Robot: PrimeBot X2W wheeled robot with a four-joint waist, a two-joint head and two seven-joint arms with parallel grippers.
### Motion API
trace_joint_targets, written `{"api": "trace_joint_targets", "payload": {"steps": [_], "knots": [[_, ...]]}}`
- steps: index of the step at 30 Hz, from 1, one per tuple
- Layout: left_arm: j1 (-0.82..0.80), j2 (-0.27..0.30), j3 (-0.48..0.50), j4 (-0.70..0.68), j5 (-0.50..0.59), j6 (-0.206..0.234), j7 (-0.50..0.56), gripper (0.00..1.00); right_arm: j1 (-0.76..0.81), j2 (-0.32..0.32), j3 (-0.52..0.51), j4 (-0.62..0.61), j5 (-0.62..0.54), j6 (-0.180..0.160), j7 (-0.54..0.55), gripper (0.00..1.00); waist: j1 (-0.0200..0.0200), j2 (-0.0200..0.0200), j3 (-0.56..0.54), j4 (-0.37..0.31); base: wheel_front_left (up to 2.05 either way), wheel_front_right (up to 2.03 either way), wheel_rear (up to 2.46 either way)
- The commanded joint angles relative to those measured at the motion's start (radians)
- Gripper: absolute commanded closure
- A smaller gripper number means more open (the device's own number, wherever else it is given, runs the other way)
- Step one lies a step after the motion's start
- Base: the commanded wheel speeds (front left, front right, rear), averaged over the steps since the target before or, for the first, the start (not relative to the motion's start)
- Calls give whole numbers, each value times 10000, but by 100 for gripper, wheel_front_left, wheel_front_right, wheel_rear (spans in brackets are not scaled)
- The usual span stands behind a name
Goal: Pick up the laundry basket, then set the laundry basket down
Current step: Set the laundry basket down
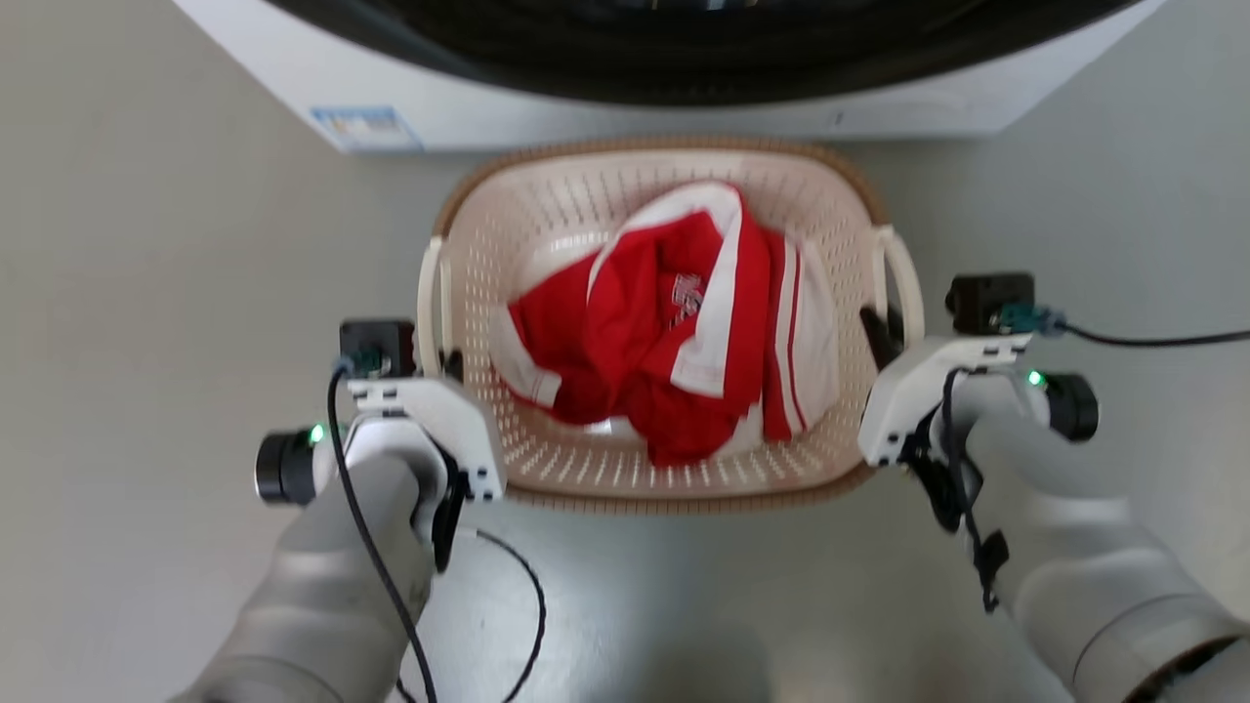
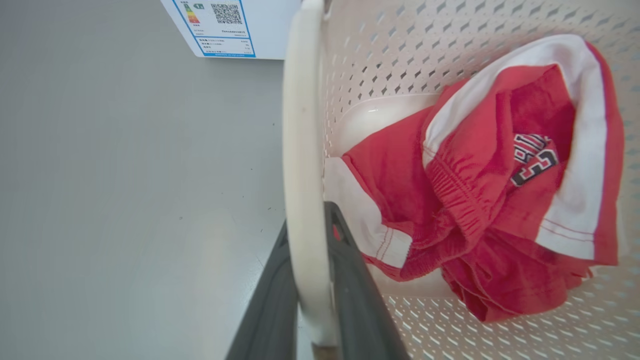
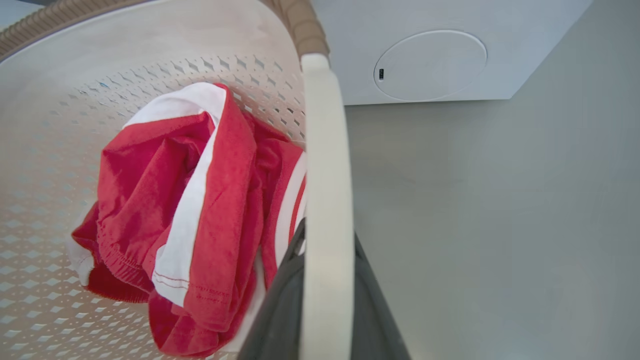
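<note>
**Left gripper** (image 2: pixel 307 220): two dark fingers (image 2: pixel 360 300) are seen nearest the lens, clenched on the left handle (image 2: pixel 300 150), one finger on each side of the white loop. From the head it is found at the basket's left side (image 1: pixel 451 366), behind a pale forearm (image 1: pixel 342 566) crossed by a black cable (image 1: pixel 376 547).

**Right gripper** (image 3: pixel 327 235): likewise clenched, with the right handle (image 3: pixel 325 150) pinched between its dark fingers (image 3: pixel 280 305). From the head it is placed at the basket's right side (image 1: pixel 879 337).

**Basket** (image 1: pixel 547 215): cream, perforated, brown-rimmed. It is held between the two grippers by its loops (image 1: pixel 430 303) (image 1: pixel 903 283). Whether it rests on the floor or is raised off it cannot be told.

**Garment** (image 1: pixel 674 322): red with white bands, crumpled in the basket. It is seen inward of each gripper, right of the left fingers (image 2: pixel 490 190) and left of the right fingers (image 3: pixel 200 210). Dark lettering is shown on one fold.

**Washer** (image 1: pixel 684 112): white, set beyond both fingertips, just past the basket's far rim. A printed label (image 2: pixel 220 25) is carried at its left corner and a round hatch (image 3: pixel 430 65) near its right corner.

**Floor** (image 1: pixel 146 293): pale grey, seen outward of each gripper.
</note>
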Motion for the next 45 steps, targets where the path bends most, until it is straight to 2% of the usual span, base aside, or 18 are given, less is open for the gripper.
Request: {"api": "trace_joint_targets", "payload": {"steps": [1,11,18,43,44,45], "knots": [[-300,319,202,-16,77,161,-105,100,-45,124,-74,-141,-312,79,-241,100,0,0,892,166,0,0,0],[-1283,332,314,-294,418,267,-132,100,-778,124,-1978,-140,-2261,79,-355,100,0,0,2221,426,0,0,0],[-1668,427,544,-661,843,437,-134,100,-1100,124,-2771,-140,-3104,79,-440,100,0,0,2746,518,0,0,0],[-1733,289,1392,-1021,2007,416,-135,100,-1291,124,-3763,-140,-4339,79,-562,100,0,0,3465,635,0,0,0],[-1727,280,1427,-998,2025,415,-135,100,-1286,124,-3775,-140,-4344,79,-564,94,0,0,3462,634,0,0,0],[-1719,270,1464,-956,2025,412,-135,100,-1279,124,-3788,-140,-4340,79,-567,94,0,0,3456,637,0,0,0]]}}
